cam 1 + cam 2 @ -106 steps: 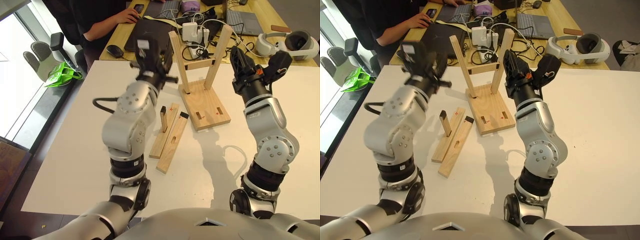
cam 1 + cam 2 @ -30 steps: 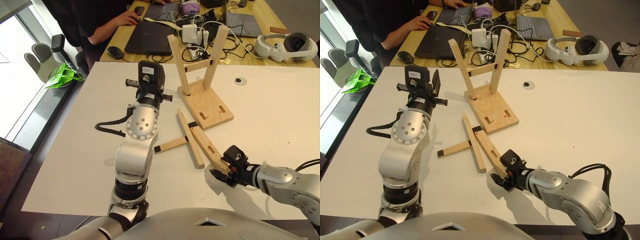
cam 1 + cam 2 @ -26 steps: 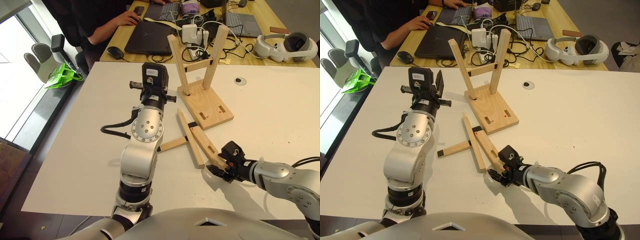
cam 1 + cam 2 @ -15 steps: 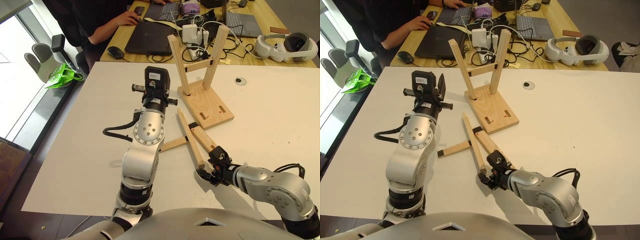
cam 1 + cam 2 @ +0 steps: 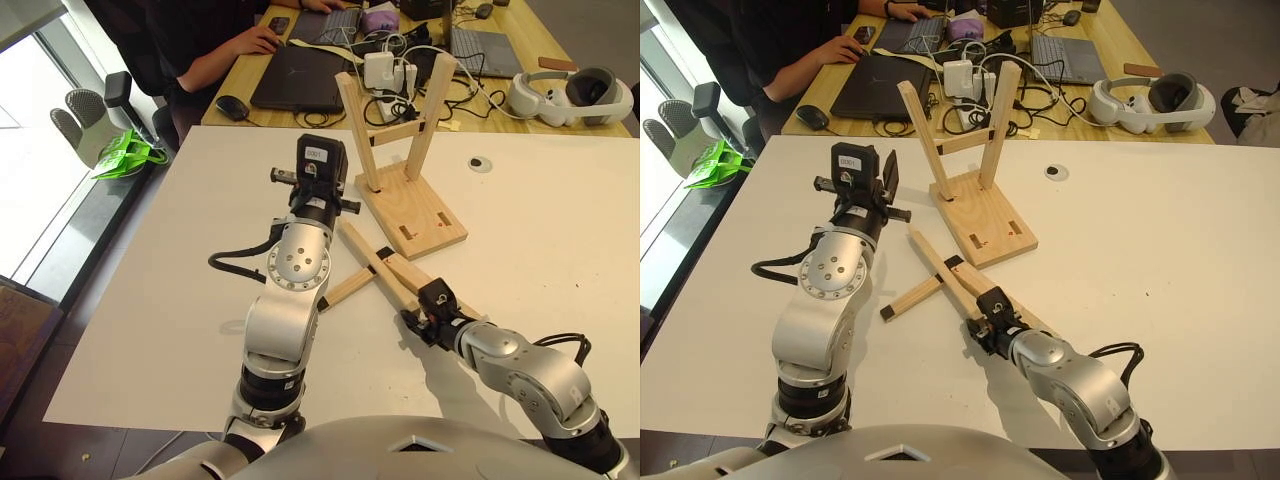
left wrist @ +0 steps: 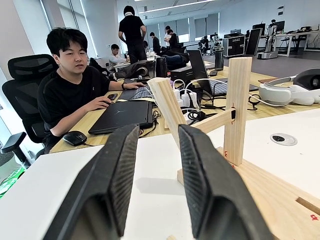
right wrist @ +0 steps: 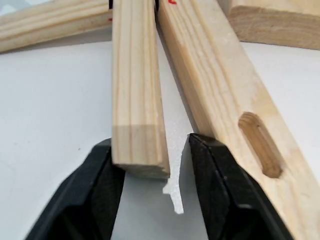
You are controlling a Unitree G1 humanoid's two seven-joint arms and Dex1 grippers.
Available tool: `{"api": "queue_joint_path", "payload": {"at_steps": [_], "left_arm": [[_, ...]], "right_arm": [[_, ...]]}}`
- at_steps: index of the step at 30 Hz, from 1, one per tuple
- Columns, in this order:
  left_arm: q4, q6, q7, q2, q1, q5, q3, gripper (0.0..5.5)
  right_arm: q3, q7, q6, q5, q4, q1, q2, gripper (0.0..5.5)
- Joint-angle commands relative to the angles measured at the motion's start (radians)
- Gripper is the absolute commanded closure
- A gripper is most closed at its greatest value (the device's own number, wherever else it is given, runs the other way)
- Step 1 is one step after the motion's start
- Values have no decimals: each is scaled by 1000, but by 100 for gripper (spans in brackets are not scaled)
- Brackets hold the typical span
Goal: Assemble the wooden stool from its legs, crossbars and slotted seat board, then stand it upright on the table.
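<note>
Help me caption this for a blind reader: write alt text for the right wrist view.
The right claw, open, straddles the cut end of a wooden bar lying on the white table. A slotted bar lies alongside it, outside the claw.

White table (image 5: 180,250): slotted seat board (image 5: 430,222), loose leg pieces (image 5: 372,262), round grommet (image 5: 480,164).
</note>
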Motion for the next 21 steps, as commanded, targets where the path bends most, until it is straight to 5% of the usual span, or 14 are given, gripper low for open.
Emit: {"api": "queue_joint_path", "payload": {"at_steps": [1,5,10,21], "left_arm": [[2,11,-6,10,-9,12,14,402],[8,5,-4,10,-11,19,18,402],[10,-3,-2,12,-11,30,37,402],[41,-52,-17,57,-32,38,112,402]], "right_arm": [[-59,11,-25,-35,62,-49,30,397],[-125,55,-82,-26,82,-131,78,448],[-245,145,-105,21,122,-259,102,450],[-405,589,-150,177,297,-626,-138,451]]}}
